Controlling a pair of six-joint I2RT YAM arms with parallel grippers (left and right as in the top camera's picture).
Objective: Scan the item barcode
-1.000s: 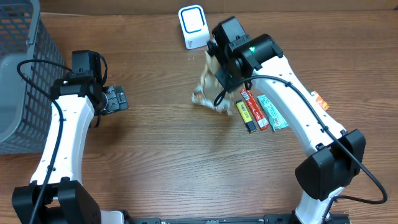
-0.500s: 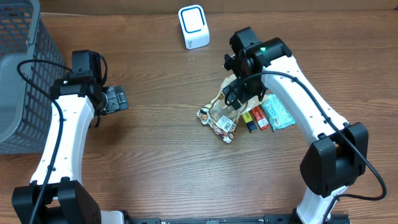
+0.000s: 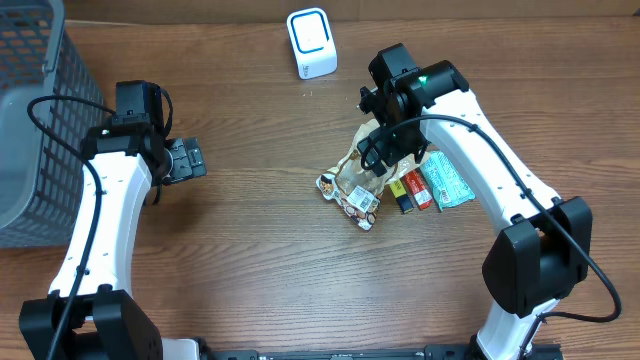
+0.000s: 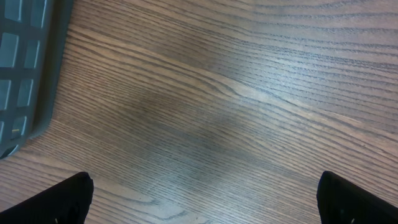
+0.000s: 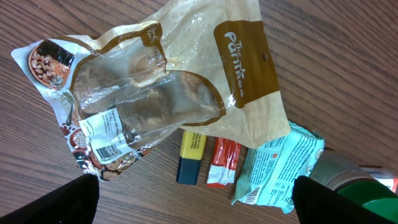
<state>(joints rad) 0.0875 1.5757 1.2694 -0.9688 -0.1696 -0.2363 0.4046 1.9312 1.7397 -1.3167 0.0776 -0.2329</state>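
Observation:
The item, a clear snack bag [image 3: 353, 190] with a tan and brown label, lies flat on the table. In the right wrist view the bag [image 5: 168, 93] shows a white barcode sticker [image 5: 109, 140] facing up at its lower left. My right gripper [image 3: 380, 152] hangs just above the bag's right end, open, with nothing between its fingers [image 5: 199, 202]. The white scanner [image 3: 311, 43] stands at the back of the table, apart from the bag. My left gripper [image 3: 190, 160] is far left, open over bare wood [image 4: 205, 199].
Beside the bag lie a yellow and black bar [image 5: 191, 157], a red stick pack [image 5: 224, 162] and a teal packet [image 5: 280, 171]. A grey mesh basket [image 3: 30, 120] stands at the left edge, its rim in the left wrist view [image 4: 25, 74].
A second ago my right gripper held the bag up near the scanner. It has since moved toward the front and right, let go, and the bag lies on the table. The left arm is still.

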